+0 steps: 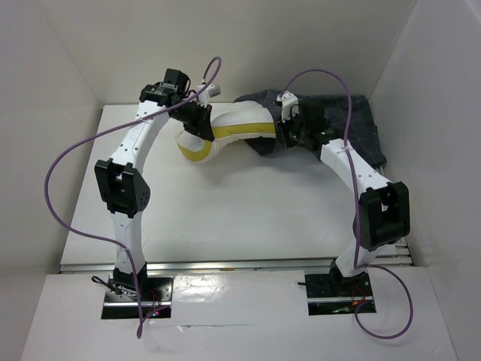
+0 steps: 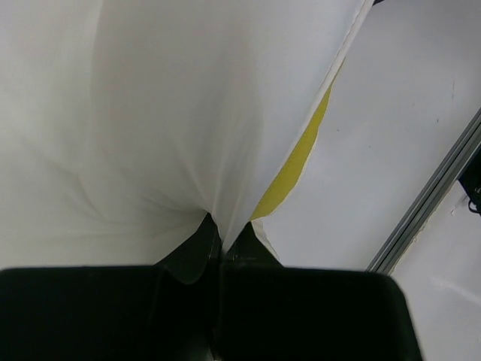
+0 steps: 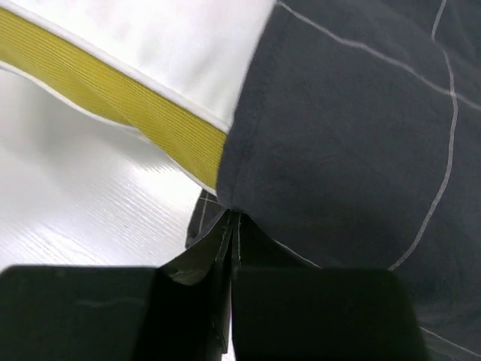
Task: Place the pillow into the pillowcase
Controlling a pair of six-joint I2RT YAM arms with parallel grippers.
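The white pillow (image 1: pixel 229 129) with its yellow trim (image 1: pixel 240 128) is held up above the back of the table, its right end inside the mouth of the dark grid-patterned pillowcase (image 1: pixel 353 128). My left gripper (image 1: pixel 197 120) is shut on the pillow's left end; the left wrist view shows white fabric (image 2: pixel 165 120) pinched between the fingers (image 2: pixel 197 248). My right gripper (image 1: pixel 291 129) is shut on the pillowcase's open hem. In the right wrist view the pillowcase (image 3: pixel 353 128) overlaps the pillow (image 3: pixel 173 45) and its yellow trim (image 3: pixel 113 98).
White enclosure walls (image 1: pixel 52 68) stand close on the left, back and right. The pillowcase is bunched against the back right corner. A metal rail (image 1: pixel 240 265) runs along the table's near edge. Purple cables (image 1: pixel 68 162) loop off both arms.
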